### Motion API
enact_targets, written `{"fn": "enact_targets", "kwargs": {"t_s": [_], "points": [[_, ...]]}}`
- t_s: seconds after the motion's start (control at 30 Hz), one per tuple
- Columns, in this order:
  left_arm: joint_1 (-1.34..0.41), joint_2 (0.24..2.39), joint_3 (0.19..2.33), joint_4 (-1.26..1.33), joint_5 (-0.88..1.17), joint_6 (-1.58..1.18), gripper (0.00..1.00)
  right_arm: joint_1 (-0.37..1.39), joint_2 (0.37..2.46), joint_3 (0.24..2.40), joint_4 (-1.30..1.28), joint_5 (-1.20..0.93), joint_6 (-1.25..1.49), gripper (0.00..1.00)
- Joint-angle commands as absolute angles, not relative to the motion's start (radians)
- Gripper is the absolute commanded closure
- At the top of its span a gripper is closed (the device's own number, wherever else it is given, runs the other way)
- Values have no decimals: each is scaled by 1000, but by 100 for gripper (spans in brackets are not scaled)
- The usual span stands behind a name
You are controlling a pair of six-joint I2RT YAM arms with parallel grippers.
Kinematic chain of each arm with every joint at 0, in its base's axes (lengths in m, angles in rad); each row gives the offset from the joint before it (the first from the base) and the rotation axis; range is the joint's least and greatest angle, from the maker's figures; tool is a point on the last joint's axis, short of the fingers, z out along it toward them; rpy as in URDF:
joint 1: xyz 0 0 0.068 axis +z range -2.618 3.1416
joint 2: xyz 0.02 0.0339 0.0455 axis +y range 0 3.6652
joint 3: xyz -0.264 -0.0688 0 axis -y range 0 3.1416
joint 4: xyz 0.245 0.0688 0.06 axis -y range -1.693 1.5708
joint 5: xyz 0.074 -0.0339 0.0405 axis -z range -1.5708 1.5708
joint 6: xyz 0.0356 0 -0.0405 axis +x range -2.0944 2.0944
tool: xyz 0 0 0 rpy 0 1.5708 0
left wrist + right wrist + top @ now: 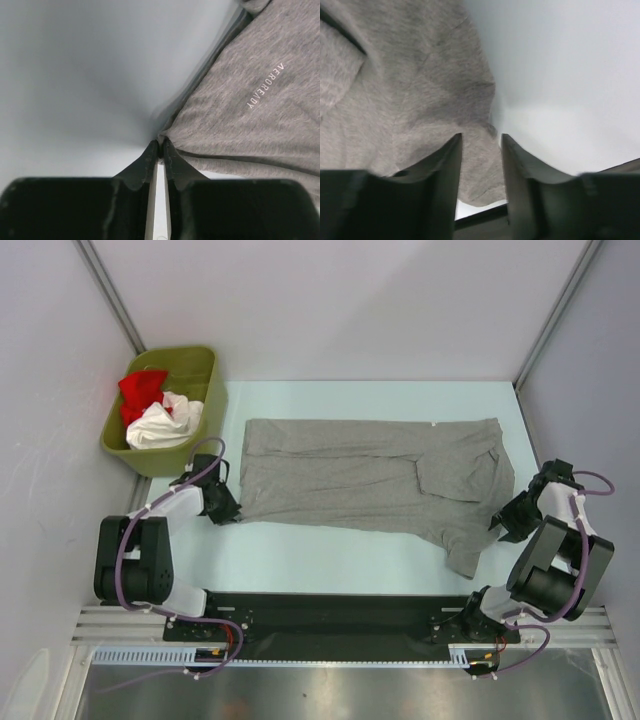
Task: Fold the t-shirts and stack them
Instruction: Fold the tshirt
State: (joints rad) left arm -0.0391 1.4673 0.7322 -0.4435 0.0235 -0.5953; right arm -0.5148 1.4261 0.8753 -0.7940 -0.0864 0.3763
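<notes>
Grey t-shirt [370, 475]: soft, matt, heathered knit cloth with white printed lettering. Table [330, 560]: smooth, pale, faint sheen. Bin [208, 390]: smooth olive plastic; white t-shirt [165, 425] and red t-shirt [142, 390]: crumpled matt cloth.

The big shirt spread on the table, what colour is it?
Heather grey shirt, with small white lettering. The left wrist view shows it best.
</notes>
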Motion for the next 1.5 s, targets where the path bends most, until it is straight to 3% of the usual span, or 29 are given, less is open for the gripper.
{"fn": "enact_targets", "kwargs": {"t_s": [0.0, 0.17, 0.7, 0.83, 0.87, 0.9, 1.13, 1.47], "points": [[-41, 1503, 732, -428, 6, -578, 87, -535, 1457, 919, -775, -121, 318, 54], [-41, 1467, 730, -429, 12, -554, 95, -535, 1508, 951, -752, -124, 294, 53], [-41, 1430, 733, -437, 45, -534, 100, -578, 1512, 861, -727, -173, 367, 58], [-41, 1419, 744, -454, 38, -529, 100, -578, 1514, 864, -710, -207, 390, 79], [-41, 1414, 744, -460, 34, -529, 100, -578, 1508, 865, -715, -213, 394, 96], [-41, 1405, 744, -463, 31, -528, 100, -578, 1500, 870, -721, -216, 399, 100], [-41, 1361, 773, -494, 15, -519, 100, -575, 1431, 923, -773, -222, 413, 100], [-43, 1359, 939, -555, -34, -514, 100, -534, 1538, 1143, -798, -225, 428, 100]]}}
